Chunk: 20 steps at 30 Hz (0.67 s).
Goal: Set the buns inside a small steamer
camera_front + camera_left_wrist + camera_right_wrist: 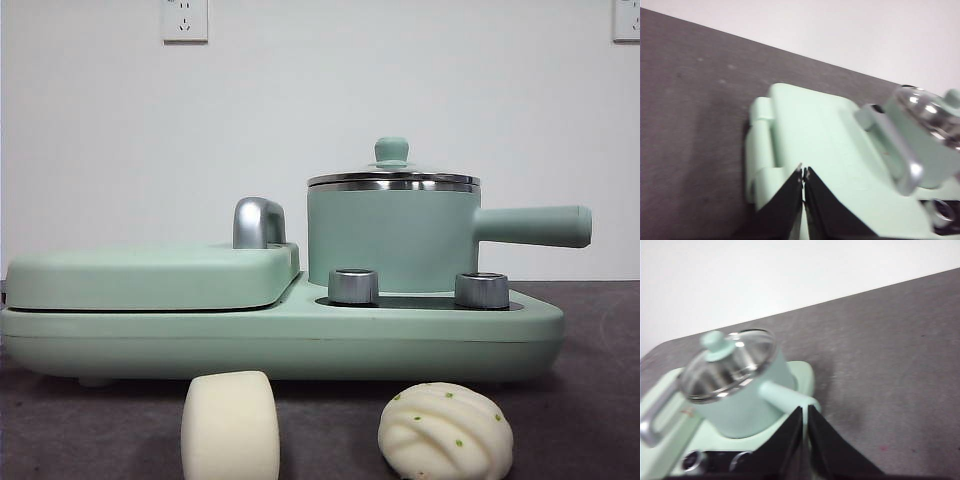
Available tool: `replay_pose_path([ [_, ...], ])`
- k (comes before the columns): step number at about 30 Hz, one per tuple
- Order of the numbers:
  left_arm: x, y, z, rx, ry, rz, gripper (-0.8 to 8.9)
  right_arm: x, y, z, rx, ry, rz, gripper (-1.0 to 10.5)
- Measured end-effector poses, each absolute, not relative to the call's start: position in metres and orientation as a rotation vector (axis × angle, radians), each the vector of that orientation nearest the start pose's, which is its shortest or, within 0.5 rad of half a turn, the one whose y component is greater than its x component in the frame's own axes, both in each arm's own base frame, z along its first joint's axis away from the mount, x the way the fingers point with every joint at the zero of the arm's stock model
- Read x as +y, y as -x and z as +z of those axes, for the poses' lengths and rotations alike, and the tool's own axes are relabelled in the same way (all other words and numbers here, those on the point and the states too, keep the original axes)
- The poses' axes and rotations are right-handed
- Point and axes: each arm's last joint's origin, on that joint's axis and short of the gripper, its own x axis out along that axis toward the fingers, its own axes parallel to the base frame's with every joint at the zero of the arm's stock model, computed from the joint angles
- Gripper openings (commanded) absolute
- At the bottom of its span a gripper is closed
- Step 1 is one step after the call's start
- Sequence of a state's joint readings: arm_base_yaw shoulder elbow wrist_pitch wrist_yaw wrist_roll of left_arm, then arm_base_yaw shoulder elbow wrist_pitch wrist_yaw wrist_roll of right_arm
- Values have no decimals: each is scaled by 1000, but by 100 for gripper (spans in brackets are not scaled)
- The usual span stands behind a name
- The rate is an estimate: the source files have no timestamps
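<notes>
you see the small steamer, a mint-green pot with a steel rim, standing upright on the right of the cooker base, glass lid seated, straight handle pointing right. the plain cylindrical bun and the pleated, green-flecked bun lie apart on the table in front.

Matt mint steamer, glossy steel rim, glass lid, smooth doughy buns

We count two buns in front of the cooker base: one smooth bun, one pleated bun. On that base: one small steamer, one griddle, two knobs.
</notes>
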<state>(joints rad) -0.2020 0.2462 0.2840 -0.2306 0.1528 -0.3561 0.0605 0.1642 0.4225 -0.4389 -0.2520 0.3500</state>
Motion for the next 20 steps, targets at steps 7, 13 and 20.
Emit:
replay_pose_path([
  [7,-34,-110,269,310,313,-426,8,16,-67,292,303,-373,436,14],
  [13,-48,-126,308,422,275,-620,7,19,-63,322,340,-327,584,14],
  [20,-57,-132,334,494,209,-765,7,23,-63,334,366,-286,747,14],
])
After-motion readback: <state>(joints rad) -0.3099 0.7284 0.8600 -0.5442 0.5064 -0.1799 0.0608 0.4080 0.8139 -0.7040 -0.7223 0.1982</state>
